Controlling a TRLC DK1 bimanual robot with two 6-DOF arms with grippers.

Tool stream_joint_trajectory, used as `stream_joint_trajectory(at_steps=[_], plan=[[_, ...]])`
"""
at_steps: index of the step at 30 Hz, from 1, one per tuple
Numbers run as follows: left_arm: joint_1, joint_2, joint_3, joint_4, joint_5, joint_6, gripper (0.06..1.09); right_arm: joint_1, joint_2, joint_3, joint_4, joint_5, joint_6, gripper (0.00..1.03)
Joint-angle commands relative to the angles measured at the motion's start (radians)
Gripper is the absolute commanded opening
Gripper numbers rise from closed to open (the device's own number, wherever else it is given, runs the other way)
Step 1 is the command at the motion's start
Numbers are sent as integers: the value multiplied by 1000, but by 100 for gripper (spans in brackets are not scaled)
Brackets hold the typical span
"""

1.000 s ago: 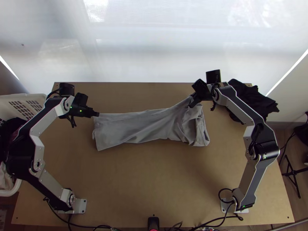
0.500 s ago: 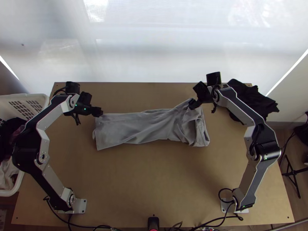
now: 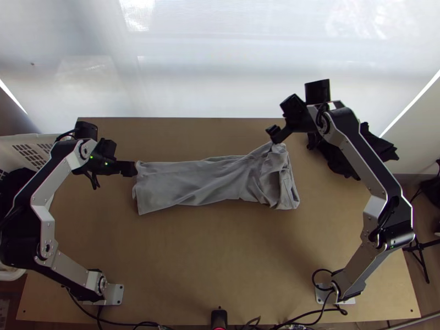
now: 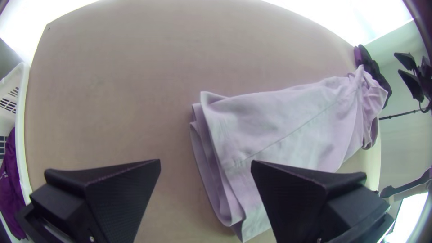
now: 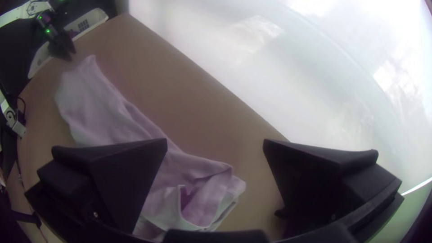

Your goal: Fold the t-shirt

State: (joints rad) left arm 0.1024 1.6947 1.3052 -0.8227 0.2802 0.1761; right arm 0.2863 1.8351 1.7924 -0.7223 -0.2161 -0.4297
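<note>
Grey cloth makes up the shirt (image 3: 209,179), a long strip lying crosswise on the pale brown surface (image 3: 214,258). Its left end is fairly straight and stacked in several layers; the left wrist view shows the folded edges lying one beside another, with a seam running slantwise over the upper layer. Loose creases run along the middle. The right end is thicker and bunched, with folds standing around a small hollow, and one corner comes to a point toward the far edge.

The left tool (image 3: 135,168) is just beside the shirt's left end, by its far corner; I cannot tell whether it touches. Its fingers are wide apart, and between them the left wrist view shows bare surface and the layered end.

The right tool (image 3: 275,136) is raised well clear of the pointed far corner of the bunched end, also spread wide. Between its fingers the right wrist view shows part of the shirt and the surface; there is no contact with the corner.

A black cloth (image 3: 335,157) lies crumpled at the far right corner of the surface, partly under the right arm. At the left side, a white basket (image 3: 33,138) holds dark clothes.
</note>
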Motion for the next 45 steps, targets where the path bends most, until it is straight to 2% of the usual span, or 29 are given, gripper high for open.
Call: stream_joint_trajectory(at_steps=[1,18,41,44,45], plan=[[-10,-33,-64,-29,4,-4,103,94,-39,-62,-65,-17,16,99],[-63,51,-52,16,-3,-33,103,174,0,-444,158,-14,16,99],[-132,168,-17,25,-53,-49,103,152,67,-421,202,-8,37,98],[-132,172,-17,27,-53,-49,100,152,64,-418,202,-8,37,98],[-133,174,-17,30,-53,-49,96,152,64,-418,202,-8,37,98]])
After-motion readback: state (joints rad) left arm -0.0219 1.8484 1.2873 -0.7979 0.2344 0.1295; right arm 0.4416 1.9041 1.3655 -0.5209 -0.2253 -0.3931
